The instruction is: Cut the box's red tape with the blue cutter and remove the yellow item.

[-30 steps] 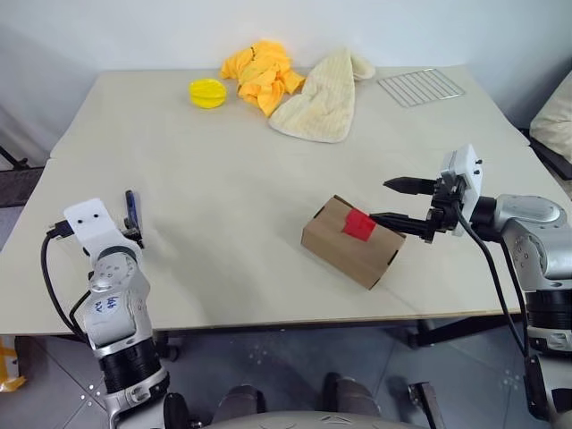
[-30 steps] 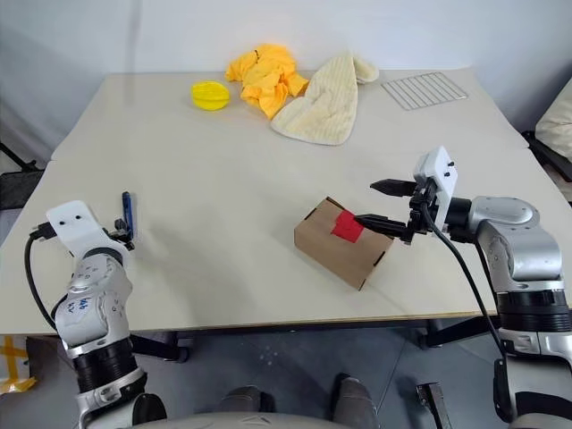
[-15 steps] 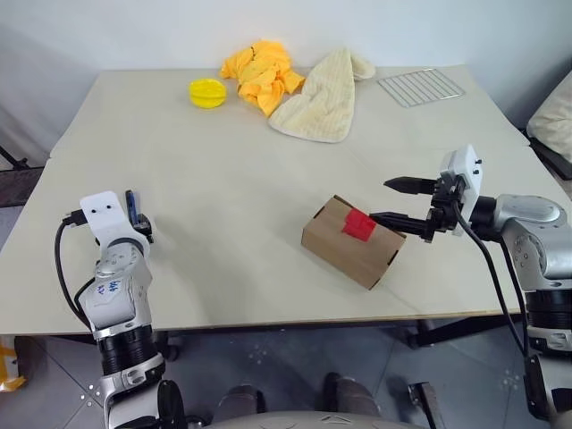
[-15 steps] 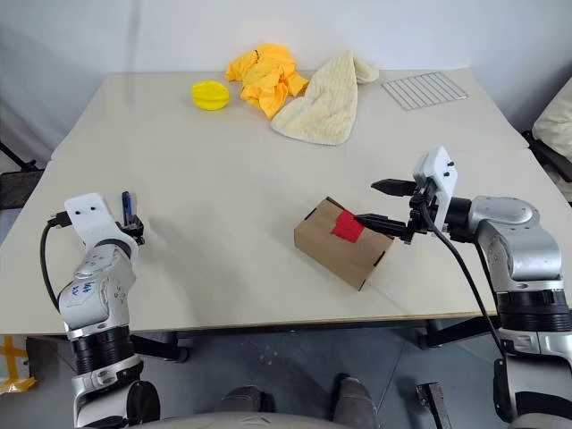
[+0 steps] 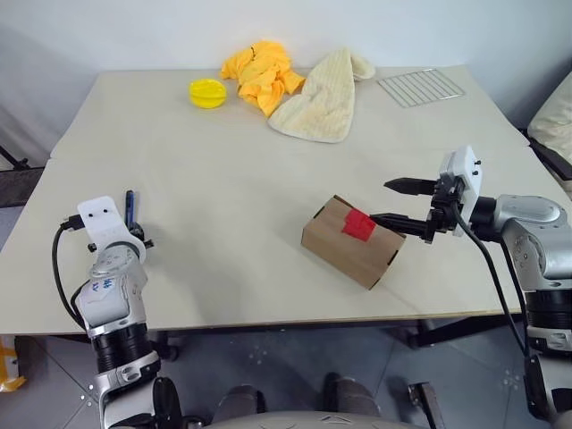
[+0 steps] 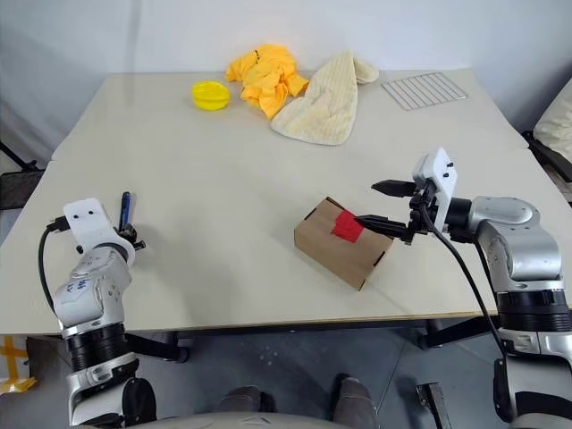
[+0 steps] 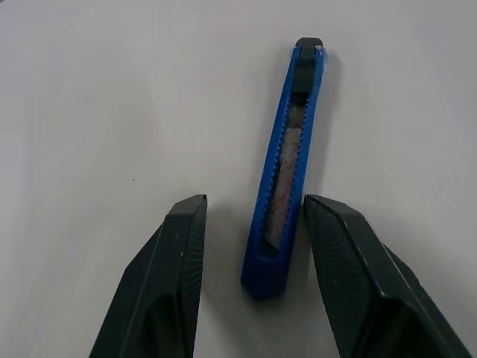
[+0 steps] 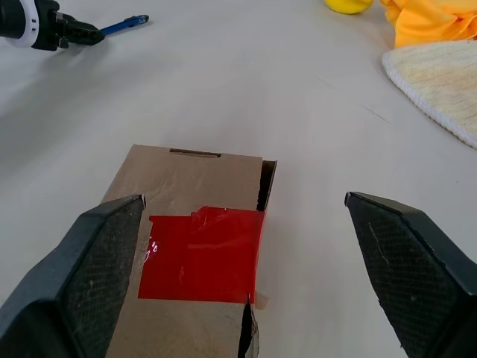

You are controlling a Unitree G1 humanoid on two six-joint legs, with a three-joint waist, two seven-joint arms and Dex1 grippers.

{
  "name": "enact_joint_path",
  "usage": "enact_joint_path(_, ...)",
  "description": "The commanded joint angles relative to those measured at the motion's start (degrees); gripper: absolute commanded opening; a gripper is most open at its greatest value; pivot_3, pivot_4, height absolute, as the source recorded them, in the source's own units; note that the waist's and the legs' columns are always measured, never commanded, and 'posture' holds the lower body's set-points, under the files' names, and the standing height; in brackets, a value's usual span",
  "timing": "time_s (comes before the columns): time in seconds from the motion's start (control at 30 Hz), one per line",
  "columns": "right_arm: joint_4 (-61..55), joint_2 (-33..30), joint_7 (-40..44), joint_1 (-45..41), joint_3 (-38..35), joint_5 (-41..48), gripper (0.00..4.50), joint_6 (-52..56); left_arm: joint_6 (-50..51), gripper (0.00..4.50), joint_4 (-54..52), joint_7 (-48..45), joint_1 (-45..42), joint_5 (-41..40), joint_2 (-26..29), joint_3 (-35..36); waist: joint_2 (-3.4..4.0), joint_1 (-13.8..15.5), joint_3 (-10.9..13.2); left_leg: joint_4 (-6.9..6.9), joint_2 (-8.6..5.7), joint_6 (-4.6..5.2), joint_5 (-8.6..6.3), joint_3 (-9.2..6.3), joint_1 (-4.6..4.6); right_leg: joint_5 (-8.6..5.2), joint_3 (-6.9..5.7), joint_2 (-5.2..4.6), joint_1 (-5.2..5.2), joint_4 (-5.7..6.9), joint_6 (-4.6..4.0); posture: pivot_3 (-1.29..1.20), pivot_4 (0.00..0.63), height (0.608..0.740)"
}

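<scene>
Left gripper (image 7: 253,224) jaws part-open astride blue cutter (image 7: 287,160), not gripping; right gripper (image 8: 246,246) jaws wide, empty, over the box (image 5: 351,241).

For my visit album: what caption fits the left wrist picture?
Left gripper, its black fingers apart, straddles the blue cutter lying on the table.

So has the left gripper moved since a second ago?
Yes. The left gripper has come down over the cutter, which lies on the table; its fingers now flank the near end.
</scene>
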Motion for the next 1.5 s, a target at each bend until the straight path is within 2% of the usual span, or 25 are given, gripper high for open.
enact_joint_path(0.03, -1.4, -1.1, 0.2, -0.3, -1.3, 0.3, 4.5, -0.7, 2.4, 2.18, 0.1, 0.0, -1.2, -0.6, 0.8, 0.6, 0.0, 0.0, 0.0, 0.0, 0.0, 0.0, 0.0, 0.0, 0.0, 0.0, 0.0, 0.0, 0.0, 0.0, 0.0, 0.0, 0.15, 0.74)
enact_joint_path(0.33, -1.1, -1.1, 0.4, -0.3, -1.2, 0.0, 4.5, -1.0, 9.0, 2.18, 0.8, -3.5, -1.0, -0.4, 4.2, -0.9, 0.01, -0.1, 0.0, 0.0, 0.0, -0.01, 0.0, 0.01, 0.01, 0.0, 0.01, 0.0, 0.0, 0.01, 0.0, 0.0, 0.15, 0.74)
enact_joint_path(0.47, -0.9, -1.1, 0.4, -0.4, -1.3, -0.1, 4.5, -1.0, 10.5, 2.18, 1.3, -3.5, -1.4, -0.5, 4.8, 0.7, 0.01, -0.1, 0.0, -0.01, 0.0, -0.02, 0.01, 0.01, 0.02, 0.0, 0.02, 0.0, 0.0, 0.01, 0.0, 0.0, 0.15, 0.74)
enact_joint_path(0.57, -1.2, -1.3, 0.4, -0.1, -1.5, 0.0, 4.5, -0.9, 9.1, 1.64, 1.8, -3.9, -0.6, 0.2, 5.7, 0.4, 0.01, -0.2, 0.0, -0.01, 0.0, -0.02, 0.01, 0.02, 0.03, 0.0, 0.03, 0.0, 0.0, 0.01, 0.0, 0.0, 0.15, 0.74)
enact_joint_path(0.97, -1.4, -1.6, 0.3, 0.1, -1.5, 0.1, 4.5, -0.9, 10.1, 1.64, 0.8, -5.2, 0.5, -0.9, 5.2, 1.5, 0.01, -0.3, 0.0, -0.03, 0.0, -0.04, 0.02, 0.03, 0.05, 0.0, 0.05, 0.0, 0.0, 0.02, -0.01, 0.0, 0.15, 0.74)
enact_joint_path(1.07, -1.7, -1.6, 0.4, 0.4, -1.6, 0.2, 4.5, -1.0, 11.0, 1.07, 0.0, -5.5, 1.2, -1.1, 5.1, 1.4, 0.01, -0.4, 0.0, -0.03, 0.0, -0.04, 0.02, 0.03, 0.06, 0.0, 0.05, 0.0, 0.0, 0.03, -0.01, 0.0, 0.15, 0.74)
enact_joint_path(1.13, -2.1, -1.7, 0.3, 0.6, -1.8, 0.3, 4.5, -0.8, 11.3, 0.44, -0.9, -7.1, 2.3, -1.5, 5.7, 0.3, 0.03, -0.6, 0.0, -0.04, 0.0, -0.04, 0.02, 0.03, 0.07, 0.0, 0.06, 0.0, 0.0, 0.03, -0.01, 0.0, 0.15, 0.74)
enact_joint_path(1.2, -2.4, -1.8, 0.2, 0.8, -1.9, 0.4, 4.5, -0.7, 11.5, 0.01, -1.7, -8.5, 3.4, -1.7, 6.5, -0.9, 0.07, -0.7, 0.0, -0.07, 0.0, -0.04, 0.02, 0.06, 0.08, -0.01, 0.06, 0.0, 0.0, 0.03, -0.01, 0.0, 0.15, 0.74)
enact_joint_path(1.4, -3.0, -2.3, -0.1, 1.3, -2.4, 0.7, 4.5, -0.4, 11.3, 0.01, -2.5, -12.4, 5.1, -2.1, 10.0, -2.4, 0.07, -0.9, 0.0, -0.07, 0.0, -0.04, 0.02, 0.06, 0.09, -0.01, 0.08, 0.0, 0.0, 0.03, -0.01, 0.0, 0.15, 0.74)
enact_joint_path(1.5, -3.8, -2.2, -0.6, 1.8, -2.7, 1.0, 4.5, 0.0, 12.1, 0.01, -3.2, -16.6, 5.8, -2.8, 13.1, -5.3, 0.07, -0.9, 0.0, -0.07, 0.0, -0.04, 0.02, 0.06, 0.09, -0.01, 0.08, 0.0, 0.0, 0.03, -0.01, 0.0, 0.15, 0.74)
